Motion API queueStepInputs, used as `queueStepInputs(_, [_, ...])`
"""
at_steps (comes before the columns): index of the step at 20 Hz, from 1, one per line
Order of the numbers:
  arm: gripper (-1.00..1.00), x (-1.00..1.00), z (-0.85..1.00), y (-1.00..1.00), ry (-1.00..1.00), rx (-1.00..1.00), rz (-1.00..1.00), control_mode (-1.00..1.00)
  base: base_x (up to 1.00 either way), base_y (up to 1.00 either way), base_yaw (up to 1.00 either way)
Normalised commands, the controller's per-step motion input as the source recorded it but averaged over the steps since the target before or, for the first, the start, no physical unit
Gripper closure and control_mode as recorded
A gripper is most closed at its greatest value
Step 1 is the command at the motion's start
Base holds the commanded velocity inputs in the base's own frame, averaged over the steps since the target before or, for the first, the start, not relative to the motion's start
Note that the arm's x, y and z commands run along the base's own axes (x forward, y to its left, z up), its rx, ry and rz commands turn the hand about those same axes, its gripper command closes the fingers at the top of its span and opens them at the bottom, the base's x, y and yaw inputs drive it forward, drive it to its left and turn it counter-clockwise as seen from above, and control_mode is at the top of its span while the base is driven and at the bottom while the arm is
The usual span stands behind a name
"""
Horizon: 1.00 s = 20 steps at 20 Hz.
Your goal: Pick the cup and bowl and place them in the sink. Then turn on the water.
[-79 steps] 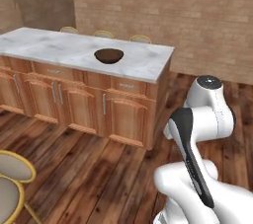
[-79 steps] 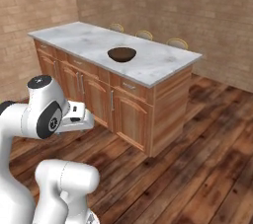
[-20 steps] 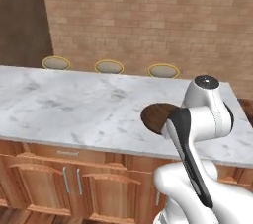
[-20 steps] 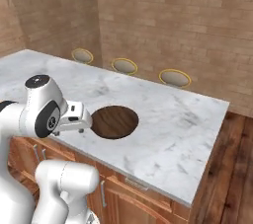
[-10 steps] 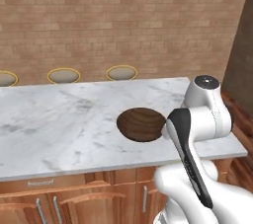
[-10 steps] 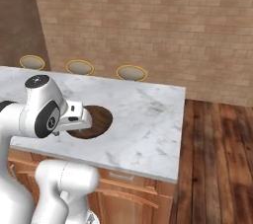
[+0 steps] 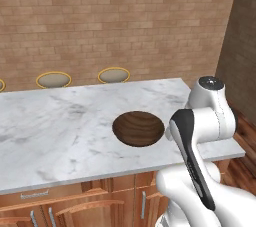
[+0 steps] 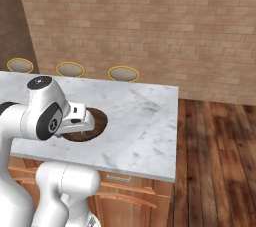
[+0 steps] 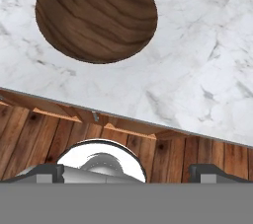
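The bowl (image 7: 138, 128) sits upright on a white-grey marble counter (image 7: 60, 131), toward the counter's robot-side edge and nearer its right end than its left. It is dark brown wood with visible grain, wide and shallow. In the hand view the bowl (image 9: 97, 15) lies beyond the counter edge (image 9: 163, 128), with wooden cabinet fronts (image 9: 123, 131) and plank floor below that edge. The gripper (image 9: 126, 171) hangs back from the bowl, on the robot's side of the counter edge, jaws spread wide and holding nothing; its two dark fingertips (image 9: 212, 172) stand far apart. Behind the counter, on the side away from the bowl's near edge, stand round stools (image 7: 113, 75) with yellow rims, then a tan brick wall (image 7: 115, 16). Right of the counter end lies dark wood-plank floor (image 8: 215, 161).
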Motion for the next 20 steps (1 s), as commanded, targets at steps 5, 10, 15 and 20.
queueStepInputs(5, [-1.00,0.00,0.00,0.00,0.00,0.00,0.00,1.00,0.00,0.00,0.00])
queueStepInputs(10, [-1.00,0.00,0.00,0.00,0.00,0.00,0.00,1.00,0.00,0.00,0.00])
queueStepInputs(15, [-1.00,0.00,0.00,0.00,0.00,0.00,0.00,1.00,0.00,0.00,0.00])
queueStepInputs(20, [-1.00,0.00,0.00,0.00,0.00,0.00,0.00,1.00,0.00,0.00,0.00])
